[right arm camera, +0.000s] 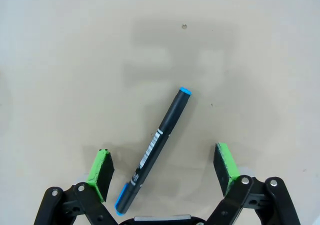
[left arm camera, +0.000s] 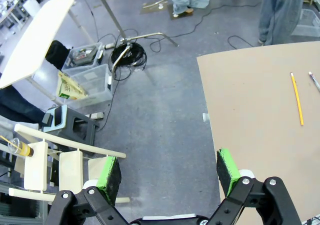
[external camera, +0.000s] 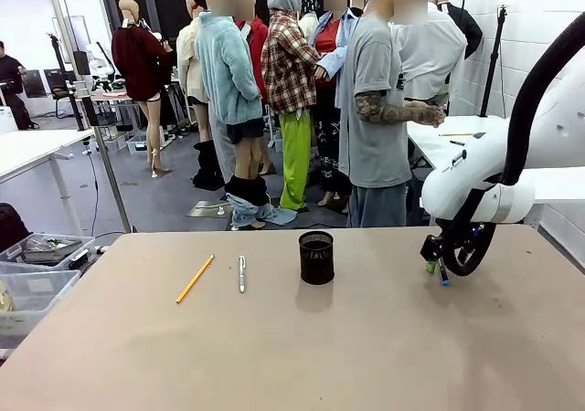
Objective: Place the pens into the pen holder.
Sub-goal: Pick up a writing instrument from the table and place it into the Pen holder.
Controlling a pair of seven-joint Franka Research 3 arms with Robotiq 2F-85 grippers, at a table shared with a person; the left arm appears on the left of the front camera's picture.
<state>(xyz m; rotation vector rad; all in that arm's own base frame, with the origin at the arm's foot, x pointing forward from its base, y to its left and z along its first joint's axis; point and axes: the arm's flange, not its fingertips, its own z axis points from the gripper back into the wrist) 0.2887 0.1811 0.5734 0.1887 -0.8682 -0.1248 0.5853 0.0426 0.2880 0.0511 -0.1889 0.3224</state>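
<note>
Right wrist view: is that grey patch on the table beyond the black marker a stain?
Right wrist view: probably a soft-edged shadow on the table, not a stain; the marker looks sharp. Front view: the pen holder throws a similar soft shadow toward the camera.

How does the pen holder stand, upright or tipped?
Upright: the pen holder stands on its base, open rim up.

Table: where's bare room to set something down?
Free: the table near strip, robot-side of the yellow pencil, silver pen and pen holder; also the gap between pen holder and right gripper. Tight: between pencil and pen; a black marker lies under the open right gripper.
</note>
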